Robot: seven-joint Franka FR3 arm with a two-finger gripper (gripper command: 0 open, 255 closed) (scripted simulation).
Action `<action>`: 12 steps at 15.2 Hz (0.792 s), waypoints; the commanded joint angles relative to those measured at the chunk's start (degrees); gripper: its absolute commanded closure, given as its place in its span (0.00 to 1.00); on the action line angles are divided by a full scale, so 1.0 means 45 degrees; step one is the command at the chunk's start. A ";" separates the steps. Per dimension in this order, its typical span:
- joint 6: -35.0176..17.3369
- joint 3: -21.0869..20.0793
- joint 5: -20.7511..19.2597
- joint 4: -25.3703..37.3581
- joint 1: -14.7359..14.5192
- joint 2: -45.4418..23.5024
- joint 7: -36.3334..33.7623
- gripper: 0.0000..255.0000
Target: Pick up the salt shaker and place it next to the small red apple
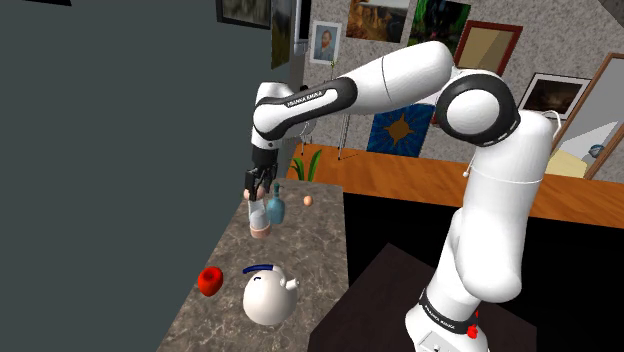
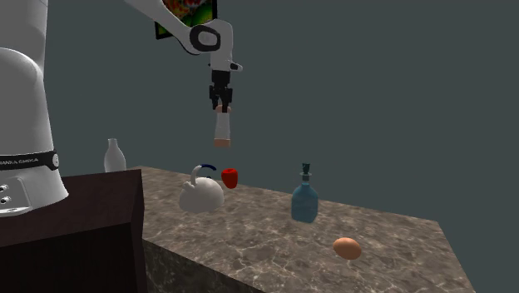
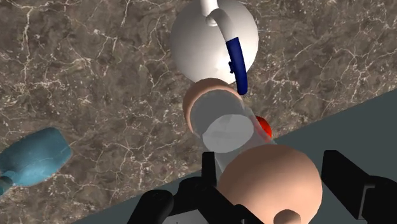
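You have the salt shaker (image 2: 221, 126) clasped by its tan top between the gripper's (image 2: 222, 105) two black fingers (image 3: 344, 179). It hangs upright in the air, well above the marble countertop (image 2: 274, 237). Beneath it stands the white kettle (image 2: 200, 194), with the small red apple (image 2: 229, 176) near it at the countertop's wall-side edge. The blue bottle (image 2: 304, 201) and the egg (image 2: 347, 247) sit farther along, apart from both.

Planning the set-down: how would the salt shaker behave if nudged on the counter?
The salt shaker looks tall and slim, so probably tippy, and, being round, apt to roll once over. It hangs straight from the tool, clasped by its top cap, so likely stiff and fairly light.
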State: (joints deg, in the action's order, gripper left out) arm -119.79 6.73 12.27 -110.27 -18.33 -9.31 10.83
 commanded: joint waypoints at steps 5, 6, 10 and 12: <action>-0.0089 -0.0680 -0.0126 0.0725 -0.0986 -0.0512 -0.1756 1.00; -0.0096 -0.0787 -0.0154 0.0894 -0.1148 -0.0640 -0.2042 1.00; -0.0060 -0.1178 -0.0293 0.1732 -0.1803 -0.1259 -0.3171 1.00; -0.0193 -0.1242 -0.0305 0.1808 -0.1919 -0.1439 -0.3335 1.00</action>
State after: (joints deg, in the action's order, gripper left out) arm -120.27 1.35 10.95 -102.17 -26.58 -15.49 -3.55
